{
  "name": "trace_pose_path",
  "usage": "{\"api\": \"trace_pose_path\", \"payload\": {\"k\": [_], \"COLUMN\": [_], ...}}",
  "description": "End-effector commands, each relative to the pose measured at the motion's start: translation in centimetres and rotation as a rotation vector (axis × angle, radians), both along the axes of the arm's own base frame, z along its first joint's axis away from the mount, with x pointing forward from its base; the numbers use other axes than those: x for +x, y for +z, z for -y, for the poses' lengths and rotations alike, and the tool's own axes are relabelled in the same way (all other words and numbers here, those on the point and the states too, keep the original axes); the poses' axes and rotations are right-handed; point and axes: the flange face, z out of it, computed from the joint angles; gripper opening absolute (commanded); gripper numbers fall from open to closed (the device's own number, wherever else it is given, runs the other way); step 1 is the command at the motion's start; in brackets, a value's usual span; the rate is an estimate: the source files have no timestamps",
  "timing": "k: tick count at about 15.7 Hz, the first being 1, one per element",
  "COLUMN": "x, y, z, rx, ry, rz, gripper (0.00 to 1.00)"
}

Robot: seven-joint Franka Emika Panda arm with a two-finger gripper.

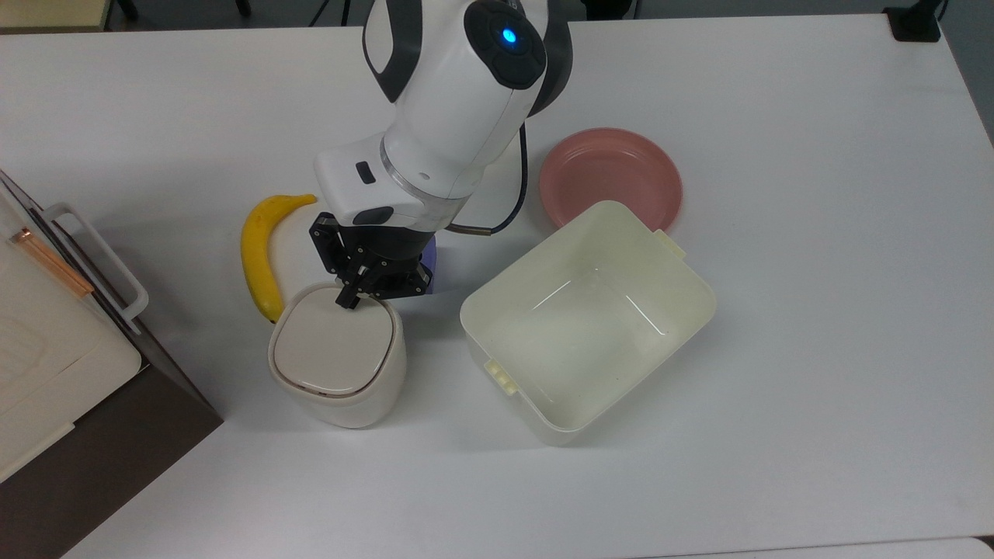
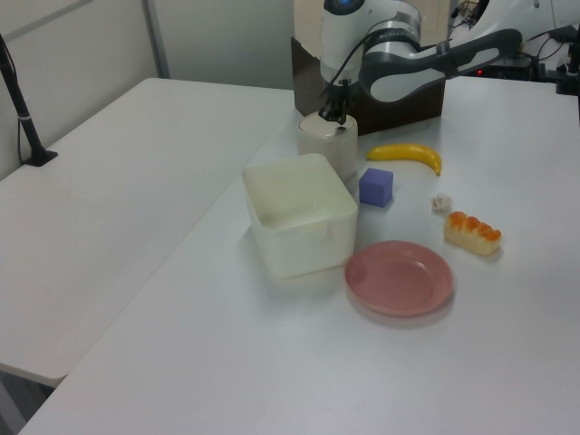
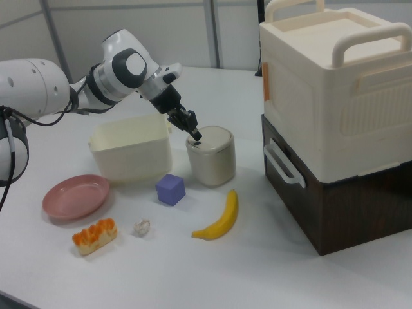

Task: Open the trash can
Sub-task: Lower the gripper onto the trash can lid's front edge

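On the trash can (image 1: 335,363), at the lid edge nearest the arm, the gripper (image 1: 346,300) comes down with its fingers (image 3: 196,136) drawn together into one narrow tip that presses on the lid where the dark button sits; they grasp nothing. The lid lies flat and closed, beige inside a cream-white rounded-square body.

The trash can stands on the white tabletop (image 1: 776,388) between the banana (image 1: 260,252) and the pale-yellow tub (image 1: 588,320), with the purple block (image 3: 170,189) just beside it. In the top view the arm covers most of that block, while the right view shows it whole, along with a pastry (image 3: 94,234) and a small crumpled white scrap (image 3: 141,226) near the pink plate (image 3: 75,196). The right view also shows the stacked cream and dark-brown storage box (image 3: 335,122) at full height; the left view sets it behind the trash can.
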Motion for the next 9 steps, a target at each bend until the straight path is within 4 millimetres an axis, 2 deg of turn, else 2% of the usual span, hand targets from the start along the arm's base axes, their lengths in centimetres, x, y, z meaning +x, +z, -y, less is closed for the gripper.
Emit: {"api": "trace_pose_path", "payload": {"k": [1,9], "x": [0.3,0.5], "y": [0.2,-1.3], "z": [-0.2,-0.2], "rx": [-0.023,-0.052], "ry": [-0.006,0.000], "rz": [0.020,0.002], "gripper": [0.00,0.00]}}
